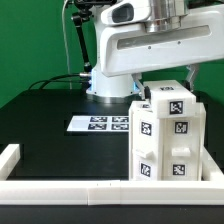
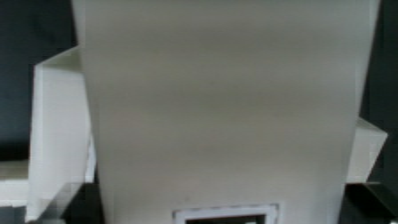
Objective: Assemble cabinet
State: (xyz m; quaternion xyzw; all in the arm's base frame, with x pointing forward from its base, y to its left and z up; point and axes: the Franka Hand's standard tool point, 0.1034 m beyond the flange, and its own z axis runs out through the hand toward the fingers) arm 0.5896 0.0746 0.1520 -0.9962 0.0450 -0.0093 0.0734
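The cabinet [image 1: 166, 135] is a tall white box with black-and-white tags on its faces. It stands upright at the exterior view's front right, close behind the low white border rail [image 1: 70, 187]. My gripper [image 1: 166, 86] comes down from above, with its fingers astride the cabinet's top, and looks shut on it. In the wrist view the cabinet's plain white face [image 2: 214, 100] fills most of the picture, with a tag's edge [image 2: 226, 214] showing. A second white panel [image 2: 61, 120] shows beside it. My fingertips are hidden.
The marker board [image 1: 100, 123] lies flat on the black table behind and to the exterior view's left of the cabinet. The rail also turns up along the left side [image 1: 10, 157]. The arm's white base [image 1: 105, 82] and black cables stand at the back.
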